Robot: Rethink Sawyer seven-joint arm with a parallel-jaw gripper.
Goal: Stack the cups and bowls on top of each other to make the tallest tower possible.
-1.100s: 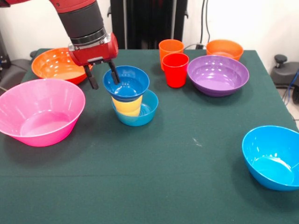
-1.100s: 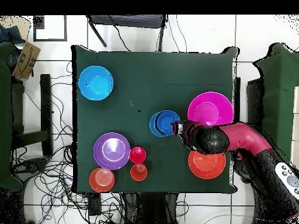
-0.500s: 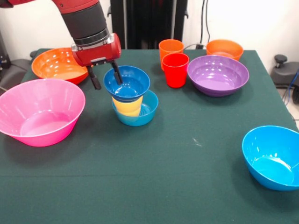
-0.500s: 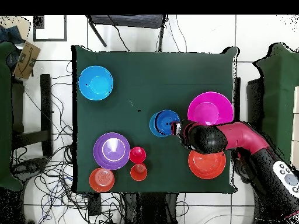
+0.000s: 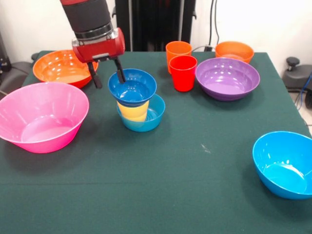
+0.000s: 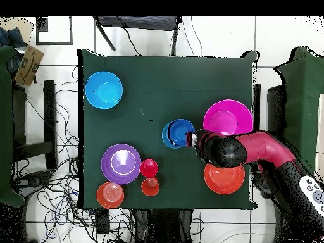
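A tower stands left of the table's middle: a small blue bowl (image 5: 152, 118) holds a yellow cup (image 5: 132, 110), and a darker small blue bowl (image 5: 132, 87) sits on top of the cup. From above, the tower (image 6: 178, 133) shows as two overlapping blue discs. My gripper (image 5: 107, 79) (image 6: 193, 138) hangs open at the top bowl's left rim. One finger is over the rim and the other is outside it; nothing is held. A red cup (image 5: 183, 73) and an orange cup (image 5: 178, 50) stand together further back.
A large pink bowl (image 5: 43, 116) and a large orange bowl (image 5: 57, 67) lie left of the tower. A purple bowl (image 5: 227, 78) and a small orange bowl (image 5: 234, 50) sit at the back right. A bright blue bowl (image 5: 285, 163) rests near the front right edge.
My gripper has risen a little from the top blue bowl's rim, still open. The bowl stays on the yellow cup; nothing else moved.
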